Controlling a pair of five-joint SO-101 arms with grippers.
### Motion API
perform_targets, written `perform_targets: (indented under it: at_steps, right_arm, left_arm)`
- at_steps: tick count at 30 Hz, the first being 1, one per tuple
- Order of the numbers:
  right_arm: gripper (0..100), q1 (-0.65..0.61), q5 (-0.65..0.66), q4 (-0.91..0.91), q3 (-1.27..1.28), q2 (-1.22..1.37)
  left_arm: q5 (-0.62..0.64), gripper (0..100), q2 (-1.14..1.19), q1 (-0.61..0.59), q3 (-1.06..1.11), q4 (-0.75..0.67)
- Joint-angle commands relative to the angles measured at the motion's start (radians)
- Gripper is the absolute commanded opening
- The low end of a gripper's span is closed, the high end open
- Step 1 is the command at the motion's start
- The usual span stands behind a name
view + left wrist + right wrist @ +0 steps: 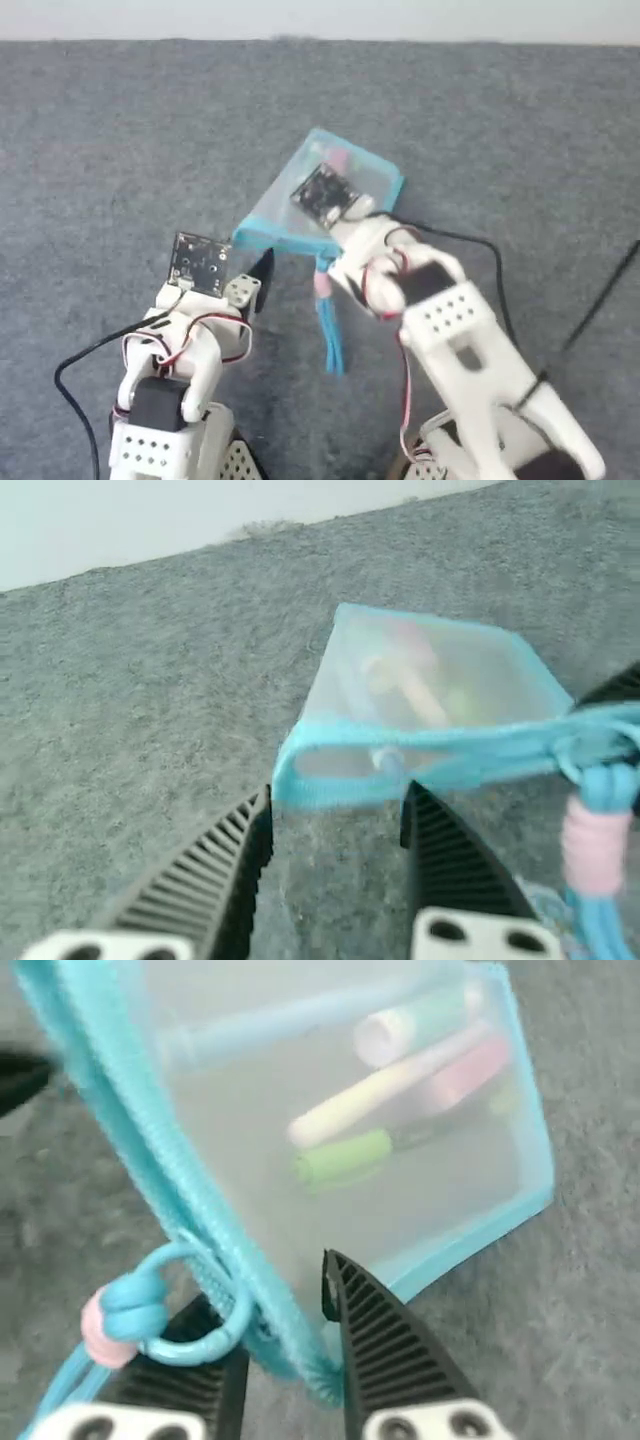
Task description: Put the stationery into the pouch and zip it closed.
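Blue pouch (470,1230) — pens (350,1155) inside

Translucent blue-edged pouch (280,210) against grey mat (150,130), pastel stationery (390,1085) inside, blue pink-beaded tassel (330,330) at its zipper (170,1170).

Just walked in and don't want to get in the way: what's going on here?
Two robot arms are working on a translucent blue pouch with its zipper edge held up off the grey carpet. Pens and markers are already inside. The right gripper pinches the zipper edge at one corner, beside the blue pull cord with its pink bead. The left gripper is open at the opposite corner, not gripping it. Whether the zip is fully closed is unclear.
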Motion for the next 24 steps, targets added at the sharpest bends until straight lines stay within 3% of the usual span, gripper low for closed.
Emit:
perform_targets:
  at_steps: [1,7,13,17,21,24]
  right_arm:
    - [0.7,0.070,-0.052,-0.012,-0.107,0.113]
    - [0.7,0.127,-0.129,-0.002,-0.227,0.242]
    - [0.7,0.085,-0.170,0.018,-0.249,0.236]
    - [0.7,0.070,-0.178,0.082,-0.245,0.150]
    - [0.7,0.021,-0.196,0.124,-0.173,-0.002]
    - [0.7,-0.045,-0.190,0.082,-0.057,-0.150]
  left_arm:
    - [-0.064,21,-0.014,-0.002,-0.071,0.034]
    - [-0.071,16,-0.014,0.000,-0.077,0.037]
    - [-0.071,14,-0.012,0.035,-0.051,0.014]
    - [-0.071,16,-0.008,0.089,0.025,-0.072]
    - [-0.066,25,-0.008,0.137,0.035,-0.069]
    - [-0.066,25,-0.011,0.160,0.038,-0.060]
